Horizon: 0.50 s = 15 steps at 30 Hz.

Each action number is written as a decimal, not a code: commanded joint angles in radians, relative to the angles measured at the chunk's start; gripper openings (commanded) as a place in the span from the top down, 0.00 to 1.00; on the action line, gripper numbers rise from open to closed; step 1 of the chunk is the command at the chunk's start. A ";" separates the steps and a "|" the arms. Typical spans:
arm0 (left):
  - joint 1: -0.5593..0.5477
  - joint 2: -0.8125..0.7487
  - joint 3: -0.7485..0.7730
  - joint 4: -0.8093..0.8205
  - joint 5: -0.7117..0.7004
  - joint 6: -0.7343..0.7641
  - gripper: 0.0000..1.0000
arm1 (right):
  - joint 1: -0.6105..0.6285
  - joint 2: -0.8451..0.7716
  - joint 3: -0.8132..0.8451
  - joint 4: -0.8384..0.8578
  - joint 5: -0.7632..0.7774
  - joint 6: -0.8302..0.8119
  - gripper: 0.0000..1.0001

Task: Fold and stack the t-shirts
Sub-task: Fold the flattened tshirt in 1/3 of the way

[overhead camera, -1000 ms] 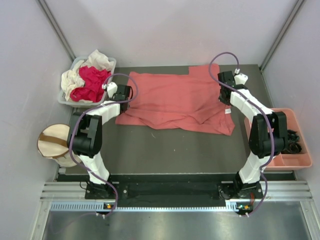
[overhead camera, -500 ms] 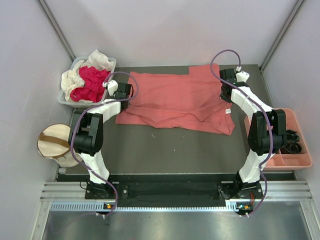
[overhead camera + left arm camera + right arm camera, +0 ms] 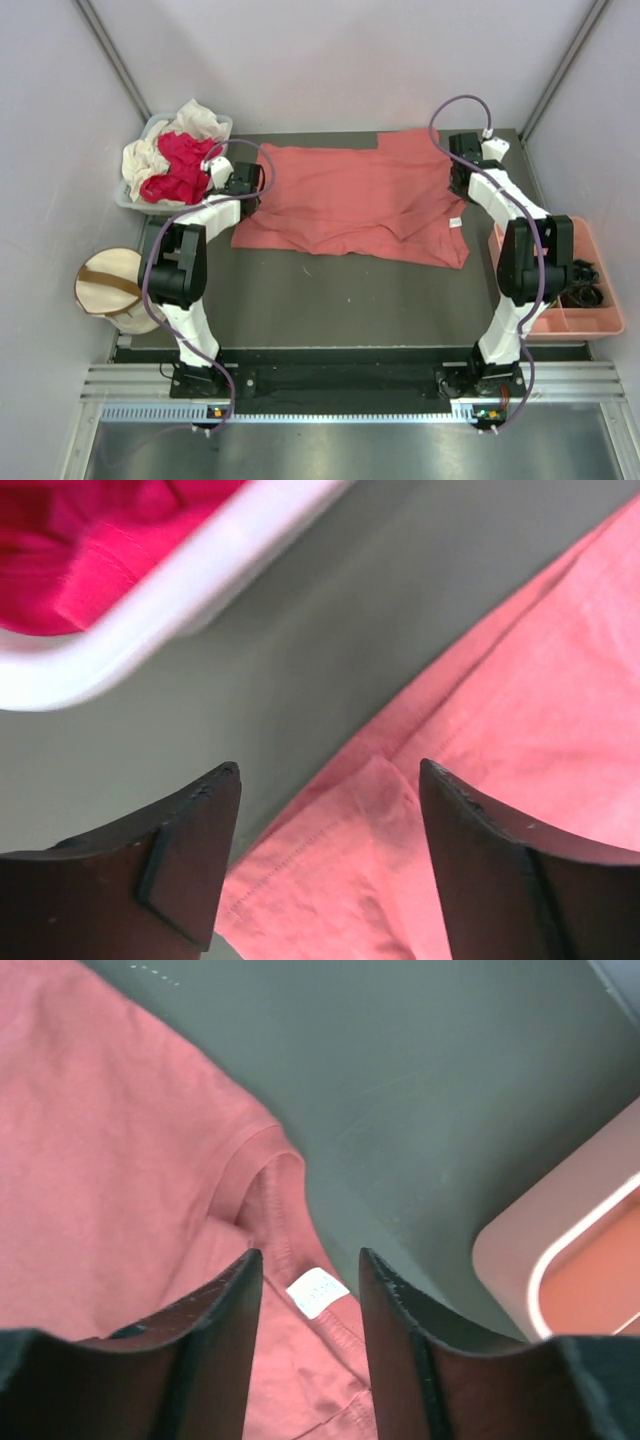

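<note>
Salmon-pink short-sleeved cloth t-shirt (image 3: 355, 200) lay spread flat across the far half of the dark grey counter (image 3: 350, 300), its small white neck label (image 3: 318, 1292) near the right edge. My left end effector (image 3: 330, 770) hung over the shirt's left hem, released, both fingers well apart with only cloth and bare counter showing between them. My right end effector (image 3: 308, 1255) hung over the collar, also released, with the label showing in the narrower gap between its fingers. The magenta-red t-shirt (image 3: 180, 165) and the cream-white t-shirt (image 3: 195, 120) sat crumpled together in a pale plastic basket (image 3: 222, 122) at the far left corner, just beside my left end effector.
</note>
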<state>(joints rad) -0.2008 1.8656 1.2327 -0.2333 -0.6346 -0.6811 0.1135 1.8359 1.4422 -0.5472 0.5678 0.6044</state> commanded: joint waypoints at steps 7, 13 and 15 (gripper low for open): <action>0.000 -0.189 -0.097 0.058 0.015 -0.043 0.20 | 0.040 -0.191 -0.115 0.079 -0.175 -0.031 0.28; -0.034 -0.264 -0.191 0.055 0.033 -0.054 0.17 | 0.172 -0.260 -0.200 0.067 -0.270 -0.035 0.18; -0.043 -0.276 -0.223 0.058 0.047 -0.052 0.06 | 0.193 -0.279 -0.236 0.082 -0.301 -0.026 0.18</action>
<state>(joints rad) -0.2245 1.6474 1.0595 -0.2089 -0.6121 -0.7155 0.2520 1.6165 1.2579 -0.5072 0.3660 0.5766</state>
